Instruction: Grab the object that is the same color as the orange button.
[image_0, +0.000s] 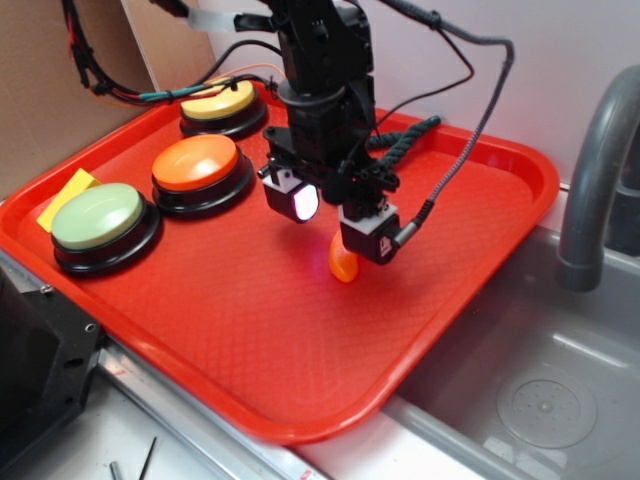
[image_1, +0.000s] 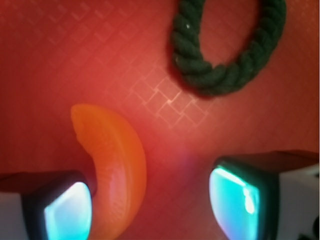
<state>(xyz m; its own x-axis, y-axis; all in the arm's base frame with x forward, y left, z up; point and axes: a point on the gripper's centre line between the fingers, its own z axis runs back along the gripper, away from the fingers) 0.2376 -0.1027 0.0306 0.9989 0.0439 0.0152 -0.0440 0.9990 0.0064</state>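
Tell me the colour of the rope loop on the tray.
Dark green; the rope loop shows best in the wrist view.

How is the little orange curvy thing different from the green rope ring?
The orange crescent is smooth and glossy; the green rope ring is twisted and fuzzy. The crescent is an open curve lying between the gripper's fingers; the rope ring closes into a loop and lies farther off. Both rest on the red tray.

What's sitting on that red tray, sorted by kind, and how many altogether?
Push buttons: 3 (orange button, yellow button, pale green button)
Orange crescent: 1
Dark green rope loop: 1
Yellow note: 1
Total: 6
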